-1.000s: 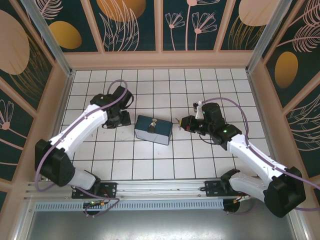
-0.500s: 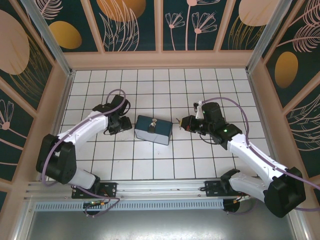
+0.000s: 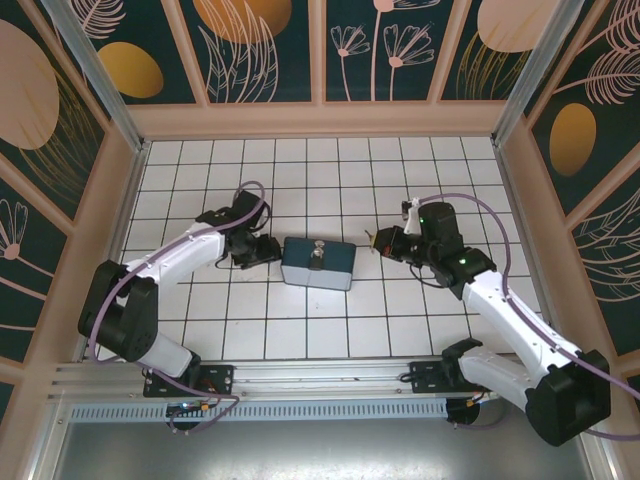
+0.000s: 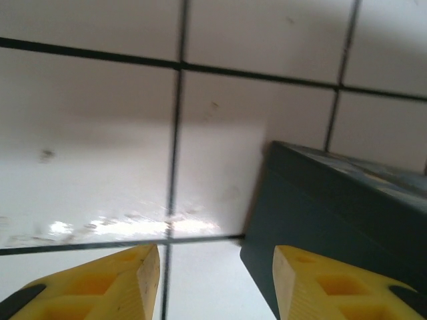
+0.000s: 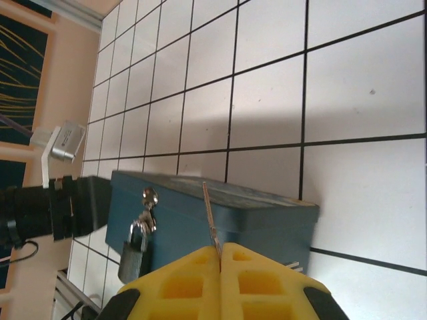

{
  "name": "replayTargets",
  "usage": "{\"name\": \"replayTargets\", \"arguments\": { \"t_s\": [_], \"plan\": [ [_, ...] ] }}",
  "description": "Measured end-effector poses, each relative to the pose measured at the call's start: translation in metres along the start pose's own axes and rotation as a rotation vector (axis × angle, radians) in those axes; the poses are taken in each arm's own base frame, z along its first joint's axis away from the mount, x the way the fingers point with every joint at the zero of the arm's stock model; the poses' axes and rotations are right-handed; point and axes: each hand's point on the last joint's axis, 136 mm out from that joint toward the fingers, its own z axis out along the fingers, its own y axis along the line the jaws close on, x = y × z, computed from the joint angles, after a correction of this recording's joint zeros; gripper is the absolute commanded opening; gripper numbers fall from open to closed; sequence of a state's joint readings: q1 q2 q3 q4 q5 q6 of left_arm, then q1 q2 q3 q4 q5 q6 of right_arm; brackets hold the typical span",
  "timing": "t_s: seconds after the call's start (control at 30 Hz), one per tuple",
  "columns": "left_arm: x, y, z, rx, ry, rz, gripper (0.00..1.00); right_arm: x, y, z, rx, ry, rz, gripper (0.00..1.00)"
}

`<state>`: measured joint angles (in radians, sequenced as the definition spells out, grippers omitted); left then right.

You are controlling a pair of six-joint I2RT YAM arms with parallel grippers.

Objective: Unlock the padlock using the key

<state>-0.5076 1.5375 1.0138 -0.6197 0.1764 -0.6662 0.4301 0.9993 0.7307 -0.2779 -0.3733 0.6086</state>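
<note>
**Box nudged right, left gripper at its end**

Since a second ago the tin box [image 3: 340, 266] has slid slightly toward 3 o'clock, and the left gripper [image 3: 268, 250] now sits at its 9 o'clock end, yellow fingers spread. One seemingly touches the matte wall. The small dark padlock [image 3: 317, 255] hangs from the box's hasp. At 3 o'clock, the right gripper [image 5: 220, 248] pinches the thin silvery key [image 5: 209, 210]. The table [image 3: 330, 180] is white tile, ringed by floral panels [image 3: 265, 50].

I work in a lab test cell — a boxed-in rig. My table [image 3: 330, 330] is a white board ruled in black squares, walled by printed leaf panels [image 3: 265, 55] on aluminium posts [image 3: 102, 80]. My arm bases [image 3: 190, 380] are bolted to a metal rail [image 3: 320, 378] — purple cables [image 3: 252, 184] loop loose.
</note>
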Motion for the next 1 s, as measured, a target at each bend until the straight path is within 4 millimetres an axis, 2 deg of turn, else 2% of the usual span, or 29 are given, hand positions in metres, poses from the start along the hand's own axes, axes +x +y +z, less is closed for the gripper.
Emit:
{"name": "replayTargets", "arguments": {
  "t_s": [0.13, 0.27, 0.37, 0.43, 0.53, 0.63, 0.67, 0.73, 0.87, 0.93, 1.0],
  "plan": [
    [0.02, -0.034, 0.0, 0.072, 0.055, 0.082, 0.44, -0.003, -0.011, -0.003, 0.021, 0.003, 0.01, 0.0],
    [0.035, -0.06, -0.003, 0.134, 0.095, 0.132, 0.43, -0.008, -0.026, -0.009, 0.054, 0.0, 0.032, 0.0],
    [0.04, -0.071, -0.006, 0.156, 0.106, 0.159, 0.45, -0.011, -0.035, -0.014, 0.074, 0.0, 0.06, 0.0],
    [0.036, -0.071, -0.007, 0.147, 0.095, 0.173, 0.44, -0.011, -0.035, -0.017, 0.078, 0.011, 0.069, 0.0],
    [0.013, -0.058, -0.011, 0.126, 0.045, 0.143, 0.46, -0.009, -0.031, -0.022, 0.089, 0.034, 0.082, 0.0],
    [-0.023, -0.035, -0.021, 0.064, -0.044, 0.098, 0.48, -0.005, -0.028, -0.034, 0.108, 0.042, 0.099, 0.0],
    [-0.036, -0.034, -0.028, 0.048, -0.079, 0.1, 0.48, -0.003, -0.027, -0.039, 0.112, 0.043, 0.105, 0.0],
    [-0.061, -0.049, -0.044, 0.056, -0.142, 0.134, 0.49, 0.002, -0.026, -0.05, 0.121, 0.039, 0.113, 0.0],
    [-0.107, -0.101, -0.069, 0.136, -0.254, 0.238, 0.52, 0.015, -0.018, -0.069, 0.11, 0.032, 0.145, 0.0],
    [-0.12, -0.124, -0.071, 0.161, -0.277, 0.292, 0.52, 0.024, -0.008, -0.075, 0.072, 0.031, 0.148, 0.0],
    [-0.124, -0.146, -0.064, 0.187, -0.276, 0.344, 0.52, 0.038, 0.002, -0.078, 0.031, 0.053, 0.148, 0.0]
  ]
}}
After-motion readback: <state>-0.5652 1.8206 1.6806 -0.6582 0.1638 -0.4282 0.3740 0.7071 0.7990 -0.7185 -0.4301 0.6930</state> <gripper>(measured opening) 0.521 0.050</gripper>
